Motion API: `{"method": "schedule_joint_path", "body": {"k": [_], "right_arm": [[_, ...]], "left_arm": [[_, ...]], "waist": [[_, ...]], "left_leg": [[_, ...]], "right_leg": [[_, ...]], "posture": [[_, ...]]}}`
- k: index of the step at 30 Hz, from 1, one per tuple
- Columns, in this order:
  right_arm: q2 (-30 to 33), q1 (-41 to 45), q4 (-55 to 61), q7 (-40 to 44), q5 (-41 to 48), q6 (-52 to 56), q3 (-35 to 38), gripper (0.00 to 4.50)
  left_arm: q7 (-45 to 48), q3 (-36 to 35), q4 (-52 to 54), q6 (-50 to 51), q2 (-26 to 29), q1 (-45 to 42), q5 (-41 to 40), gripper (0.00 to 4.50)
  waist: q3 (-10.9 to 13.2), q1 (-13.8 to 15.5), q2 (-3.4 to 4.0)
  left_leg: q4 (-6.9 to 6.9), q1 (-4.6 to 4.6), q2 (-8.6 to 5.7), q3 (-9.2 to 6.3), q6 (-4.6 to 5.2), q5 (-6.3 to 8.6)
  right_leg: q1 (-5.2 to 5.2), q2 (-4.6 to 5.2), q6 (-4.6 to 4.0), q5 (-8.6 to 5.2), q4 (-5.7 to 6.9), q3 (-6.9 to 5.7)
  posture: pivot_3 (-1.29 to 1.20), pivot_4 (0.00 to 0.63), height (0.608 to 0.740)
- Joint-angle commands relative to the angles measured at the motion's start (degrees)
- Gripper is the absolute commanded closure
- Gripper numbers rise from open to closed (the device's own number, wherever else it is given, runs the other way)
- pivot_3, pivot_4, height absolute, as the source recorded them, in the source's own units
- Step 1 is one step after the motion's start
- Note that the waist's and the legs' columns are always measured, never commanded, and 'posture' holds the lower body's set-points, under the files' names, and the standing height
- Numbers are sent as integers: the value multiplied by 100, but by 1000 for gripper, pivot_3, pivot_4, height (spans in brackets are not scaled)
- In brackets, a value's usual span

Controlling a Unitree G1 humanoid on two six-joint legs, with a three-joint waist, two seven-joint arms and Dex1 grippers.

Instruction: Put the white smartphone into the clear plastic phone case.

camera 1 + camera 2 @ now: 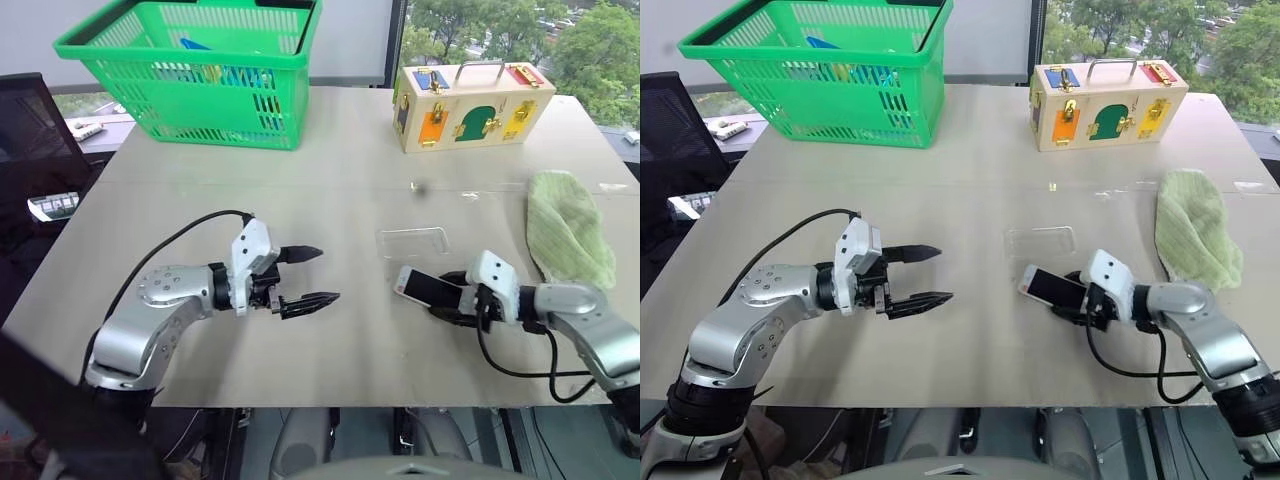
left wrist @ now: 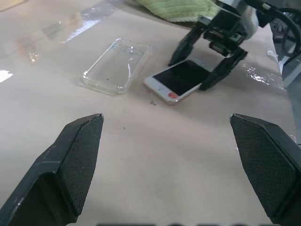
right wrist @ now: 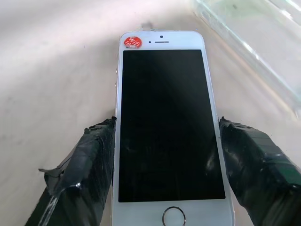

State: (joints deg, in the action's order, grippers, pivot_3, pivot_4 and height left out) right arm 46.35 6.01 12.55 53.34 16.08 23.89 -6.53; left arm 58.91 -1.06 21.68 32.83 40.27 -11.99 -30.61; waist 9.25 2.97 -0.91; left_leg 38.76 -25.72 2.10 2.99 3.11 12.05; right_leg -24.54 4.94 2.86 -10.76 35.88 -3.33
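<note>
Gripped at its long edges by the right gripper (image 1: 452, 300), the slim white smartphone (image 1: 428, 288) with dark screen is held face up just beside the thin clear plastic phone case (image 1: 412, 242) lying empty on the beige table (image 1: 330, 170), while the left gripper (image 1: 308, 276) is seen spread wide, grasping nothing.

Bright even daylight from windows behind; glare patches on table (image 2: 42, 84); soft shadows.
</note>
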Motion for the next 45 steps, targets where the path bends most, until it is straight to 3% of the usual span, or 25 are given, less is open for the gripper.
{"method": "schedule_joint_path", "body": {"k": [1,5,8,12,16,20,21,23,30,34,37,38,39,45], "right_arm": [[327,-422,83,-60,-48,180,474,1534],[583,-765,212,-68,-96,126,839,1534],[788,-968,315,-6,-40,120,1189,1534],[994,-1269,520,-39,-70,89,1570,1534],[888,-1377,655,-281,-113,165,1726,1534],[778,-1511,812,-420,-131,231,1773,1534],[747,-1570,869,-446,-137,235,1782,1534],[702,-1664,962,-480,-145,248,1808,1534],[640,-1744,1102,-464,-101,254,1863,1534],[496,-1522,1175,-333,405,436,2064,1534],[472,-1363,1287,-248,731,565,2222,722],[481,-1308,1279,-232,788,589,2238,237],[492,-1267,1256,-226,800,594,2234,111],[633,-992,746,-56,544,494,1840,111]], "left_arm": [[4,145,2,-165,-94,-155,16,0],[90,722,-328,-198,-180,-460,343,0],[-34,1288,-924,-71,-513,-1226,719,0],[-112,2085,-2347,-449,-1399,-2461,1478,0],[-394,2505,-3658,-690,-2323,-3332,2037,0],[-477,2876,-4731,-875,-2884,-3852,2616,0],[-626,2936,-5077,-827,-3055,-4013,2779,531],[-655,3041,-5464,-837,-3221,-4204,3000,1179],[-224,3171,-5220,-779,-3075,-4067,3304,4236],[289,2865,-4175,-642,-2581,-3581,2941,4387],[643,2674,-3262,-447,-1888,-3124,2776,4500],[767,2604,-2948,-351,-1609,-2951,2712,4500],[853,2555,-2712,-313,-1396,-2818,2663,4500],[1010,2151,-1821,-269,-577,-2199,2372,4500]], "waist": [[1,-3,2],[1,-11,5],[3,-15,6],[5,103,10],[7,3,6],[8,-58,5],[9,-69,4],[9,-84,3],[7,-82,8],[7,-151,9],[9,-219,9],[9,-220,12],[10,-234,11],[10,-173,13]], "left_leg": [[0,1,0,2,0,0],[-1,2,1,2,4,-2],[-1,1,1,2,6,-3],[1,-5,-7,2,9,-5],[2,-5,-19,23,18,1],[-2,-13,-19,41,19,1],[-3,-13,-18,42,19,1],[-3,-11,-15,39,19,1],[-3,-3,1,20,18,2],[-12,0,5,25,17,2],[-18,0,7,24,17,2],[-18,-1,8,27,17,2],[-22,2,9,28,17,2],[-21,3,10,27,17,1]], "right_leg": [[0,-1,0,0,0,1],[-1,-2,0,0,0,0],[-1,-4,1,0,0,-1],[1,-6,2,0,0,-2],[1,-11,3,1,-1,18],[-6,-20,5,-1,0,16],[-6,-20,5,-2,0,16],[-7,-22,7,-2,0,16],[-6,-25,6,-2,1,17],[-9,-25,5,-2,1,23],[-14,-26,4,-2,2,24],[-18,-29,4,-2,3,26],[-17,-28,4,-2,4,30],[-17,-21,4,-3,4,30]], "posture": [[0,150,740],[0,150,740],[0,150,740],[0,150,740],[0,150,740],[0,150,740],[0,150,740],[0,150,740],[0,150,740],[0,150,740],[0,150,740],[0,150,740],[0,150,740],[0,150,740]]}}
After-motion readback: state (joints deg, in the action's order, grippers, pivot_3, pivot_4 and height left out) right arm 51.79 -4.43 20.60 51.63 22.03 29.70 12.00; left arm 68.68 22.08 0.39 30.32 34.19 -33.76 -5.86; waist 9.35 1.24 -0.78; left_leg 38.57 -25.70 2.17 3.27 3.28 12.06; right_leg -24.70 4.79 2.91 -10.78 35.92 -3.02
